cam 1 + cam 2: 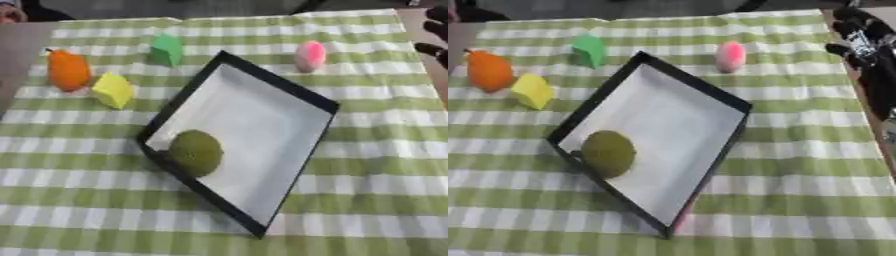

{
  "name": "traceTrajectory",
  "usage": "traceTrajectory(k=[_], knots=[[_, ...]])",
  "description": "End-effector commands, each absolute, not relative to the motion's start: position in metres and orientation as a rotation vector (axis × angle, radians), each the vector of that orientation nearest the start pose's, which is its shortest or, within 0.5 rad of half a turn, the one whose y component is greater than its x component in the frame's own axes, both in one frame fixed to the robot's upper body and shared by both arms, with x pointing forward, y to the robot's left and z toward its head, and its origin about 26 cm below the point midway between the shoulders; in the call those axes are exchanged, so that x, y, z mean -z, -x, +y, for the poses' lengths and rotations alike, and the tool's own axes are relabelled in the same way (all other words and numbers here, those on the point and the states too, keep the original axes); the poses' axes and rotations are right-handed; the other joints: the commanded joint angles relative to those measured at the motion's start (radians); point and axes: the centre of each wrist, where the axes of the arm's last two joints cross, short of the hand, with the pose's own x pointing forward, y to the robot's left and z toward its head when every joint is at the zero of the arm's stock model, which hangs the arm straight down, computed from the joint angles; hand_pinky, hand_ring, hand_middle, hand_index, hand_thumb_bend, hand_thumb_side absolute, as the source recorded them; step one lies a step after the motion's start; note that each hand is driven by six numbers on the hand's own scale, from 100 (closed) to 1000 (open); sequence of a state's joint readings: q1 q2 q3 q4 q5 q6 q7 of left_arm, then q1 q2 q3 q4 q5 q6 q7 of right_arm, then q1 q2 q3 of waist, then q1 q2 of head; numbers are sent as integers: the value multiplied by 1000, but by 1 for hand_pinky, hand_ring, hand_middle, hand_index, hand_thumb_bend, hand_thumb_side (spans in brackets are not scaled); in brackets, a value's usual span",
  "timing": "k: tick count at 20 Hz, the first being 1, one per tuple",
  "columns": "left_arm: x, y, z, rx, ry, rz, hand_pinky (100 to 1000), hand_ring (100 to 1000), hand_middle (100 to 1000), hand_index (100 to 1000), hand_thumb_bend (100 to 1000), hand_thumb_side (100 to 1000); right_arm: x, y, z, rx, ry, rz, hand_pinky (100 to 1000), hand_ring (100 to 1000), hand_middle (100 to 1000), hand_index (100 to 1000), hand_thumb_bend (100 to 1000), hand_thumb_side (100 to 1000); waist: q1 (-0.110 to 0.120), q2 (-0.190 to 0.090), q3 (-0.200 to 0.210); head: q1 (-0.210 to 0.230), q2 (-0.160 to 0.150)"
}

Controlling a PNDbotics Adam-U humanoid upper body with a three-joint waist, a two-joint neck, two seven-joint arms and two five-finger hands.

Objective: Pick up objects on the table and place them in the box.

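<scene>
A bench [376, 165] draped in a green-and-white checked cloth is filling both views, and lying askew across its middle is the box [289, 85], a shallow black-rimmed tray with a white floor. A dull green round object [194, 151] is already sitting inside it, pressed toward the near left wall, so by my reading one piece is done and four are still waiting outside. The orange pear-shaped object [67, 70] is standing at the far left, with the yellow block [112, 90] just beside it on the box side; the green block [166, 49] is resting beyond the box's far corner, and the pink egg-shaped object [310, 56] is standing near the far right rim. All four are lying apart from the box and nothing is stacked over them, so the raised rim looks like the only obstacle to clear. The right hand [866, 42] is showing as a dark shape at the upper right edge, off the cloth and touching nothing; whether its fingers are apart or together I cannot tell. The left hand is not appearing anywhere.
</scene>
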State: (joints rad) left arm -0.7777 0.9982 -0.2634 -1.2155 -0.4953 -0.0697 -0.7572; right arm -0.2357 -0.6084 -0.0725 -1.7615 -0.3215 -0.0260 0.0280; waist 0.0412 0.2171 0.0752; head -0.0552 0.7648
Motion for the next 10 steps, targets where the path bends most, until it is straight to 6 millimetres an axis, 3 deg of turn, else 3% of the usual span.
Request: traceTrajectory(k=[1,2,3,10], knots=[[-295,-401,426,1506,-895,-976,878,891,839,922,642,168,-185,-315,-361,-364,193,-2022,896,1000,930,906,100,674,12,-25,0,5,5],[-292,-405,428,1491,-896,-976,877,889,833,915,579,123,-184,-315,-361,-363,193,-2021,896,1000,930,906,100,661,12,-25,0,5,5],[-289,-410,430,1476,-894,-978,875,886,827,910,614,100,-184,-315,-361,-362,192,-2019,896,1000,929,906,100,676,12,-24,0,4,5],[-270,-440,424,1415,-860,-974,871,882,817,895,578,100,-183,-315,-359,-360,186,-2021,896,1000,928,907,100,677,5,-20,-4,10,5]])
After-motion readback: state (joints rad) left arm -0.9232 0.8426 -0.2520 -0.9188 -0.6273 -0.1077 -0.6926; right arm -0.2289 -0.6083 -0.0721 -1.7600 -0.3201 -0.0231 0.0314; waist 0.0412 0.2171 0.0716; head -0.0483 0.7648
